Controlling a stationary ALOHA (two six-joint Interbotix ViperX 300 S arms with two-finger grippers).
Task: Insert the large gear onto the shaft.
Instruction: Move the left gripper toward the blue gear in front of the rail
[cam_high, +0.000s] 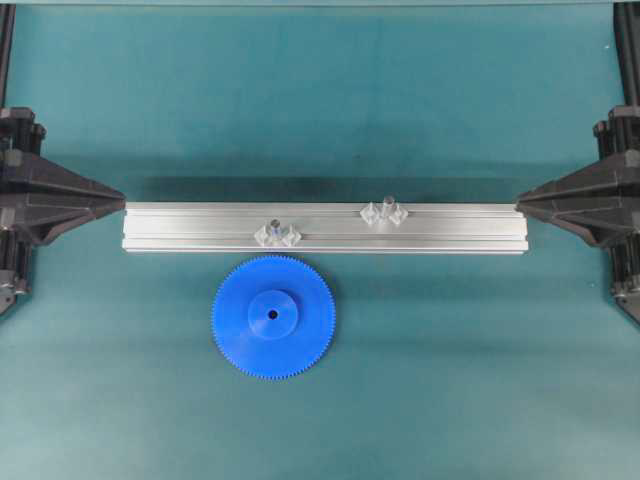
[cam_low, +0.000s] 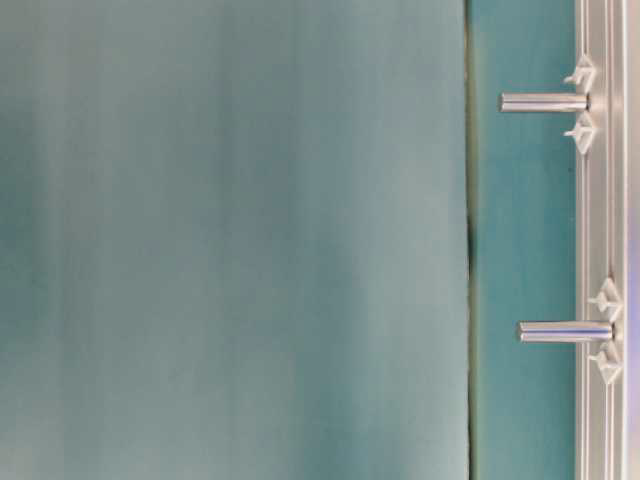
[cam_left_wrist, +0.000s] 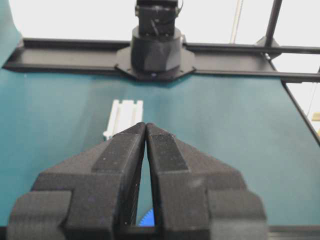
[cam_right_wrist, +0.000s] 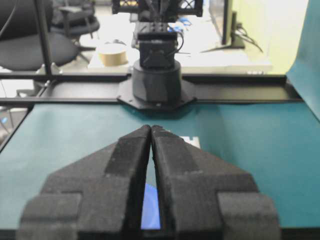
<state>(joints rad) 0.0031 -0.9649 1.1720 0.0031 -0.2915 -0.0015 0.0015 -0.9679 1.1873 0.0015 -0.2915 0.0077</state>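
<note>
- One big blue gear, the large gear (cam_high: 273, 316), lies flat on the green table (cam_high: 450, 380), at about 6 o'clock from the middle of the overhead view.
- It has tiny teeth all round its edge and a round bump in the middle with a small hole.
- Nothing touches the gear.
- Just past it, toward 12 o'clock, lies a long silver rail (cam_high: 460, 225), running from side to side.
- Two thin metal pins stand up from the rail, each on a small clear base.
- The shaft (cam_high: 273, 226) stands just past the gear's top edge, near it but not touching.
- The other pin (cam_high: 387, 207) stands at about 1 o'clock from the gear, farther along the rail.
- Which of these two pins is meant for the gear cannot be told from the pictures.
- The left gripper (cam_left_wrist: 145, 127) rests at 9 o'clock, close to the rail's left end, its fingers pressed together and holding nothing.
- The right gripper (cam_right_wrist: 151, 128) rests at 3 o'clock by the rail's right end, fingers also pressed together, holding nothing.
- Both grippers are well apart from the gear.
</note>
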